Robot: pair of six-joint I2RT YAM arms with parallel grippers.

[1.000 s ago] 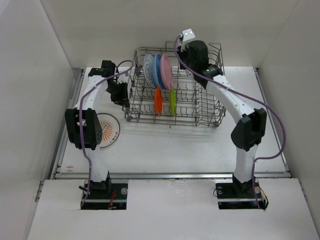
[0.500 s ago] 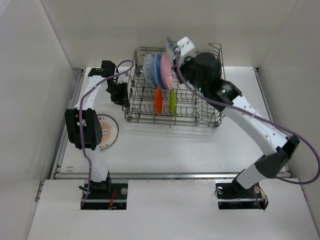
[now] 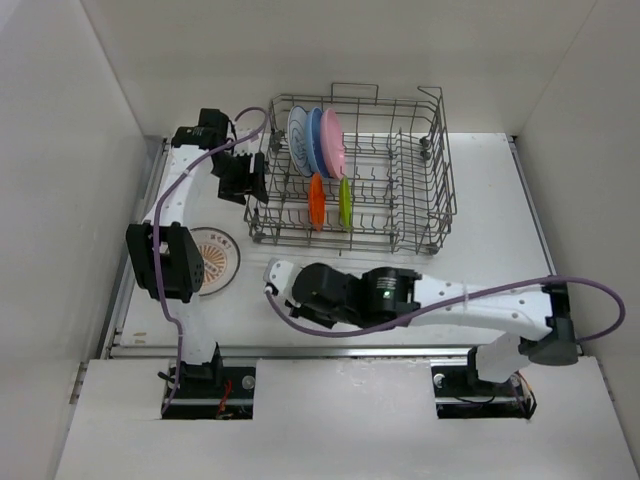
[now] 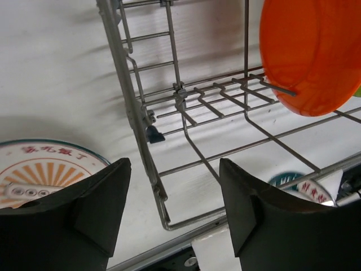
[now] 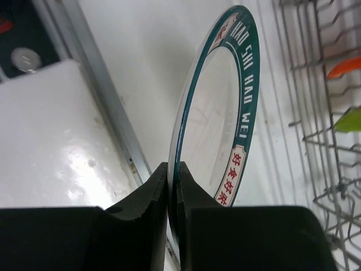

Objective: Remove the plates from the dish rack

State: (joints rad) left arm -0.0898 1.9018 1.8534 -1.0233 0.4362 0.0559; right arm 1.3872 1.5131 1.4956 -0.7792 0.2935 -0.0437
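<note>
Right gripper [image 5: 171,179]: both fingers are pinched tight on the rim of the green-rimmed plate [image 5: 223,113]. The plate is held nearly edge-on over the near part of the table [image 3: 480,270], in front of the dish rack [image 3: 400,170].
Contact with table: cannot be told; the plate's lower rim disappears between the fingers in the wrist view.
Same plate, other views: from overhead it is lost against the arm. Through the rack's floor wires the left wrist camera catches only a sliver of its rim and red lettering.
Left gripper [image 4: 174,175]: its fingers [image 4: 93,206] are spread wide and hold nothing. It hovers at the rack's left end, with the wire frame running between them.
In the rack, back row: white patterned plate [image 3: 297,133], light blue plate [image 3: 314,140] and pink plate [image 3: 333,145] stand upright and overlap. Little of the light blue one shows.
In the rack, front row: orange plate [image 3: 316,200] and yellow-green plate [image 3: 345,200] stand upright, slightly apart. In the left wrist view the orange one is cut off by the picture's top and right edges.
Sunburst plate [image 3: 218,258]: lies flat on the table left of the rack. The left arm's elbow hides part of it from overhead, and the left finger hides part in the wrist view.
</note>
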